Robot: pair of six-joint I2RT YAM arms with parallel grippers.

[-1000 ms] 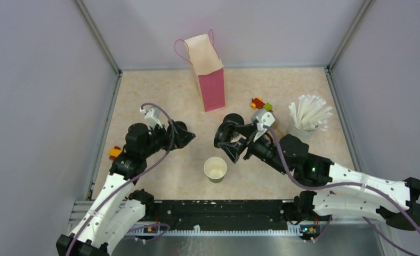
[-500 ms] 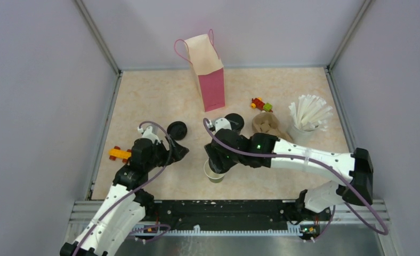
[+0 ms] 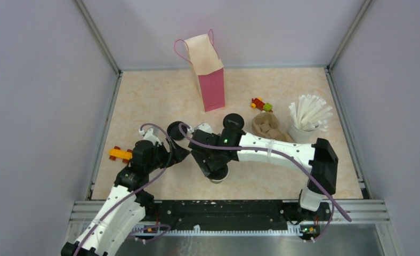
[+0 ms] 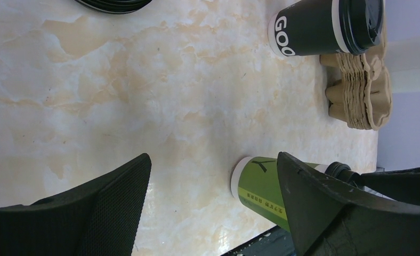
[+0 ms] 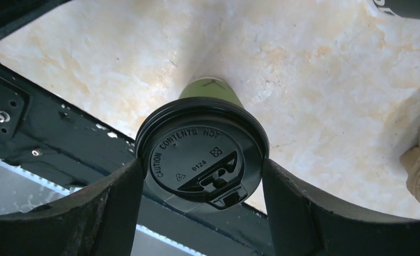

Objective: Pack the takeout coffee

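Marbled tabletop (image 3: 160, 96), lower centre of the overhead view: your right gripper (image 5: 201, 176) clamps the black lid (image 5: 197, 154) at a tilt over the upright green cup (image 5: 210, 89) (axis vertical), so level it, then push straight down. Left gripper (image 4: 213, 157) gapes empty alongside; lidded black cup (image 3: 233, 121) stands behind.

Beige marbled tabletop (image 3: 160, 96) carries: pink paper bag (image 3: 213, 90), black lidded cup (image 3: 233, 121), green lidded cup (image 4: 261, 189), loose black lid (image 3: 176, 129), brown pulp carrier (image 3: 266, 125).

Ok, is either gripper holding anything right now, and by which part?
Right gripper holds the black lid by its rim, at opposite edges, over the green cup. Left gripper is open, holding nothing.
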